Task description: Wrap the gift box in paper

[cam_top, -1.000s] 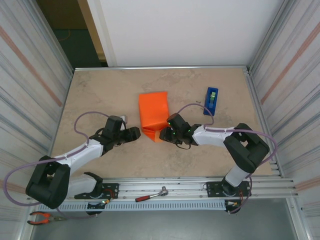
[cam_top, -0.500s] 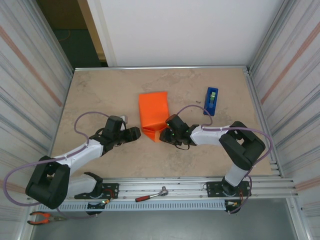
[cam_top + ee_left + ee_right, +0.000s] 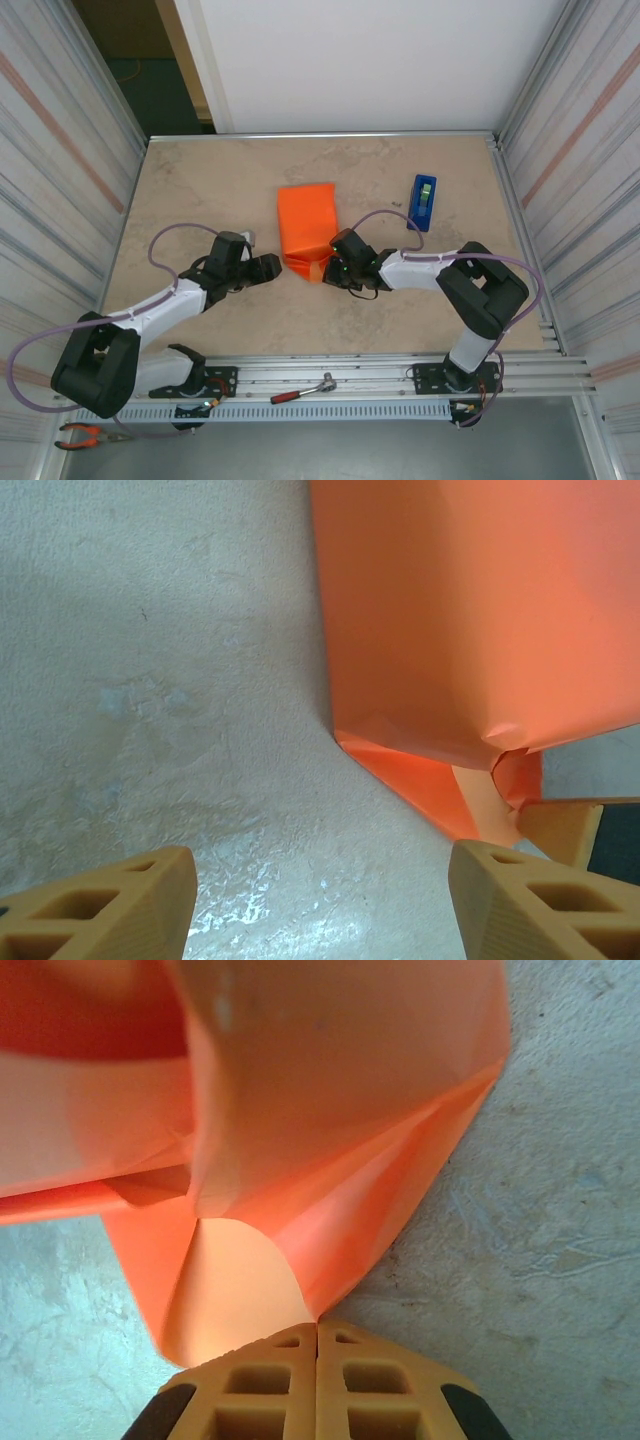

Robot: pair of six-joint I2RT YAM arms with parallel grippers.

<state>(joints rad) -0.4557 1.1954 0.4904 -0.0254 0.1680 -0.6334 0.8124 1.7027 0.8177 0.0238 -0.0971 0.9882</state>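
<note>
The orange paper lies folded over into a box-shaped bundle at the table's middle; the gift box is hidden under it. A loose flap sticks out at the bundle's near end. My right gripper is shut on that flap; in the right wrist view its fingertips meet with the paper's edge pinched between them. My left gripper rests low just left of the flap, open, its fingers wide apart over bare table, with the paper's corner ahead and to the right.
A blue tape dispenser stands to the right of the bundle. A red-handled ratchet lies on the front rail and pliers at the bottom left. Corrugated walls close in both sides.
My right gripper has slid a little left and closed on the paper flap. The left arm has stayed in place, open.
</note>
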